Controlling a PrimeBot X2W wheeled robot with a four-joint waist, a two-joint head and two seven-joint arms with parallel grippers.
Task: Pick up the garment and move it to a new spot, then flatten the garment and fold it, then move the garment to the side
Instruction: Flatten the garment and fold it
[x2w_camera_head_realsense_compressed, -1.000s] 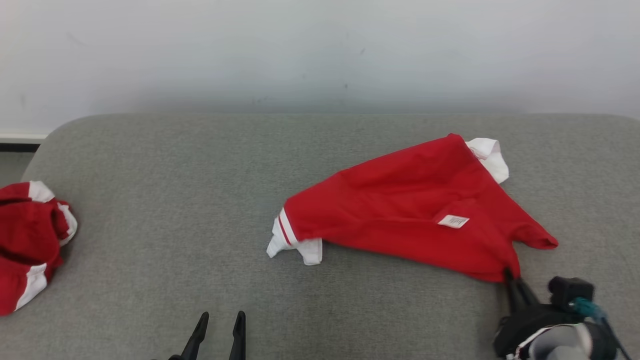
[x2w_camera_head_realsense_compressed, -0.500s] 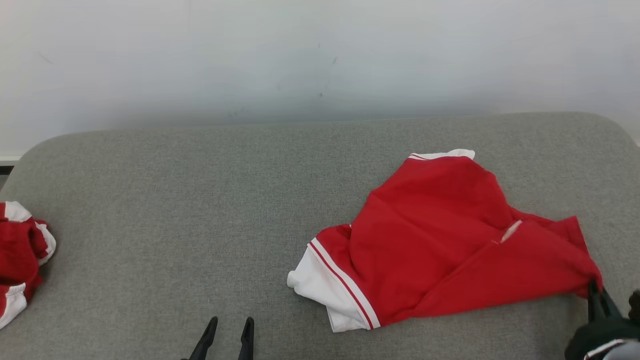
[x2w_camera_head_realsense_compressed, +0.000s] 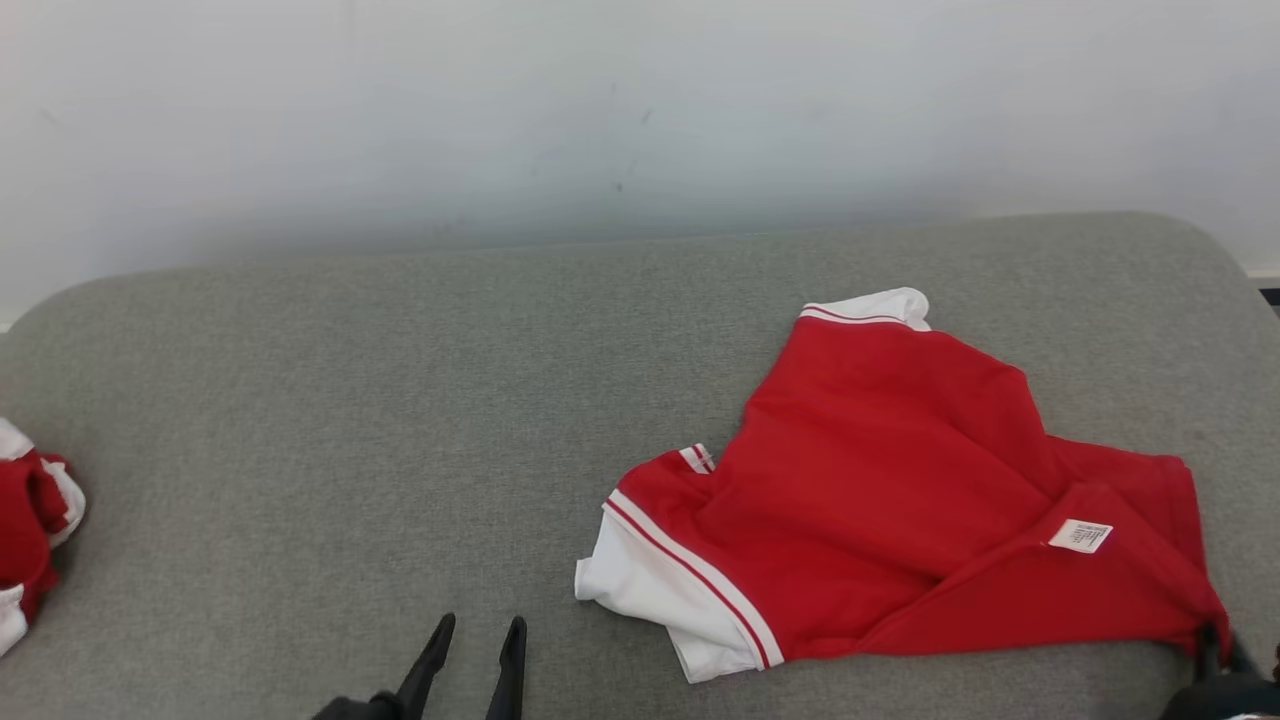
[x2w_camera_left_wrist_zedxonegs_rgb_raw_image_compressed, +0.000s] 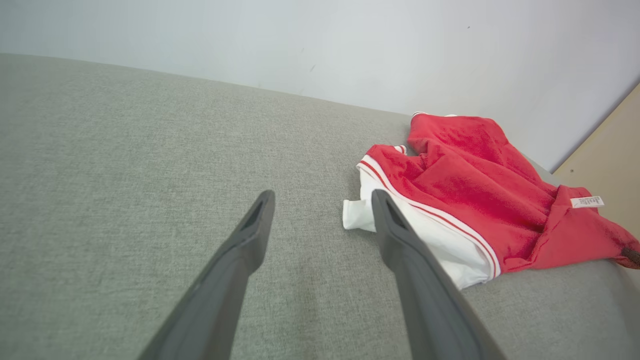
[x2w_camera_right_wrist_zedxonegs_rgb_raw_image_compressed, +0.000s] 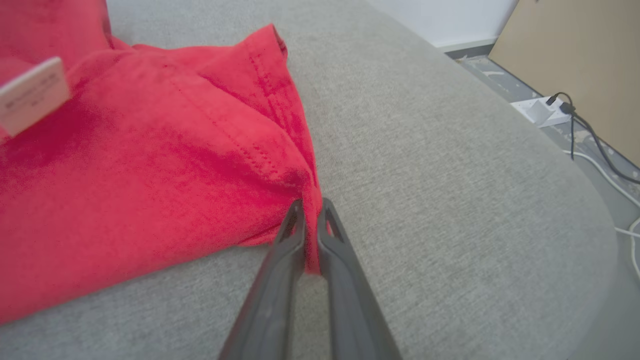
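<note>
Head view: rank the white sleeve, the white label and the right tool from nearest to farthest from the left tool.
1. White sleeve, just right of the left tool.
2. White label, farther right on the red garment.
3. Right tool, at the lower right corner, shut on the garment's corner.

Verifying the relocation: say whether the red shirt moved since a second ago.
Yes: the red shirt slid rightward, away from the other red garment, toward the cushion's right end.
</note>
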